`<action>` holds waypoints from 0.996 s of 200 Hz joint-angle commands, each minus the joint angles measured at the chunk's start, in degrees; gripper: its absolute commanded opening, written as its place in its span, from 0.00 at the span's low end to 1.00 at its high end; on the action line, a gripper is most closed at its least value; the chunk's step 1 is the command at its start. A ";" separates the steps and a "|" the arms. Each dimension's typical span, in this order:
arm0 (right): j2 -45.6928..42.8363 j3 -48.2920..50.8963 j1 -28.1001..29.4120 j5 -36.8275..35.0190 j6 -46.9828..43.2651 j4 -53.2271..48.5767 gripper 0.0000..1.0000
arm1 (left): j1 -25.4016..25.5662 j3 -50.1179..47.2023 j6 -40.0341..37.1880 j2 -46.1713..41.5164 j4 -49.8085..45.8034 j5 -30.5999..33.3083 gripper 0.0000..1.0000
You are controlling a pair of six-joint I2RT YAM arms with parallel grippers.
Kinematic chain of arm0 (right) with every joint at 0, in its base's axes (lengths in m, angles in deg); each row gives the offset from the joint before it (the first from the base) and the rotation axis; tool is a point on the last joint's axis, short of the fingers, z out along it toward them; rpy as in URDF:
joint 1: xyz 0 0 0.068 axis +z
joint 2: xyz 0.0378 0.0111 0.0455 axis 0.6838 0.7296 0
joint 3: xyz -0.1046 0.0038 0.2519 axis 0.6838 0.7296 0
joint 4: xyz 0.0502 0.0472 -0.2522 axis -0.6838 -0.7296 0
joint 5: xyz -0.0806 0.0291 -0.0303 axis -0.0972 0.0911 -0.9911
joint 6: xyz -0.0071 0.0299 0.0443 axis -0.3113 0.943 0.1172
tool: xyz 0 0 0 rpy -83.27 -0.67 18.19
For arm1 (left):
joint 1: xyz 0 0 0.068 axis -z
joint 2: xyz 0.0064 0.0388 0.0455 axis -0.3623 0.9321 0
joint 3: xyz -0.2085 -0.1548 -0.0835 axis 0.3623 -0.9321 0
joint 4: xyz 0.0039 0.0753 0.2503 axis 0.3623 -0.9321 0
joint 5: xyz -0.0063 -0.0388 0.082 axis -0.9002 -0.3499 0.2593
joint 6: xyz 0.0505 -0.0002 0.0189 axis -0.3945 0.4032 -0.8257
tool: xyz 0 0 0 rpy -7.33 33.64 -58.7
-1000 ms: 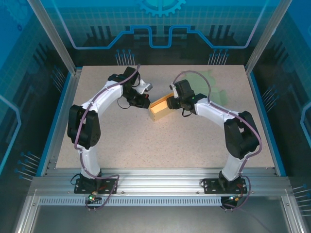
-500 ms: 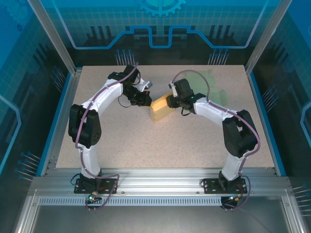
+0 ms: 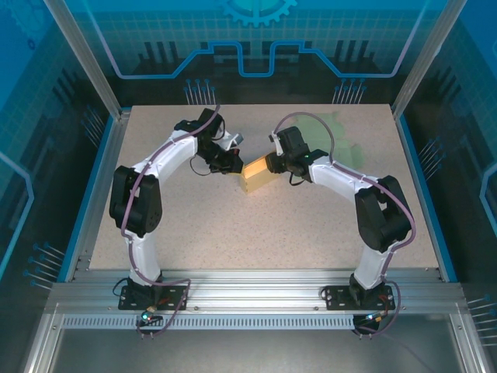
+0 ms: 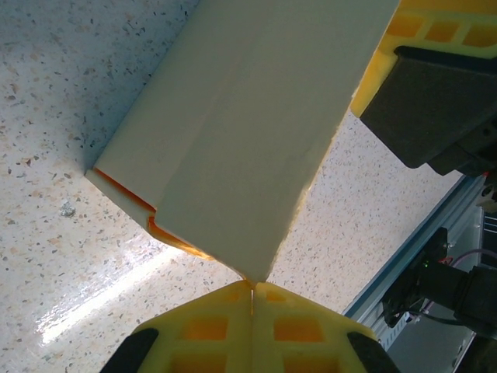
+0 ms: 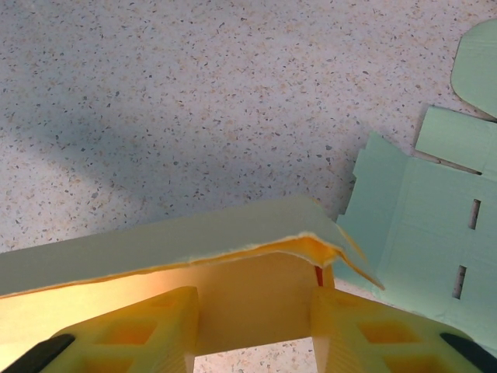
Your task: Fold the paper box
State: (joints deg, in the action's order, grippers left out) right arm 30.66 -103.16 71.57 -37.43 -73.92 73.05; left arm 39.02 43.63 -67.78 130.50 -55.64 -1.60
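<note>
Your paper box [image 3: 256, 175] sits between the two arms, mid-bench and slightly toward the far edge, tilted. The right jaws are part-open and around one end of it, a finger on each side of the wall. The left jaws are fully closed, with the box's lower corner meeting their seam; you can't tell whether a sliver is caught. The body looks formed into a sleeve, but the end by the left jaws gapes, so its flaps probably need tucking. A flat green blank [image 5: 419, 210] lies toward the far right corner.
</note>
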 commanded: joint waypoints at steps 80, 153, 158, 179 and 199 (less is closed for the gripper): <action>-0.17 1.36 1.11 2.04 -0.33 -5.53 0.45 | 0.54 -4.12 -0.10 -1.56 3.96 3.23 0.00; -6.49 1.18 -0.46 4.56 0.55 -7.16 0.58 | 0.59 -4.56 -0.65 -1.49 3.72 4.19 0.00; -6.58 1.18 -0.68 4.79 0.64 -7.15 0.59 | 0.58 -4.56 -0.63 -1.48 3.75 4.24 0.00; -6.04 1.36 -1.35 5.65 1.02 -6.56 0.59 | 0.59 -4.57 -0.55 -1.36 4.03 4.08 0.00; -5.14 1.27 -1.53 5.88 1.68 -6.45 0.58 | 0.58 -4.56 -0.44 -1.57 4.25 4.04 0.00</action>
State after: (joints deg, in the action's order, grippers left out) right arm 25.39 -102.37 70.85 -33.23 -73.59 67.59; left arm 39.41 39.81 -67.80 130.45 -51.74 2.10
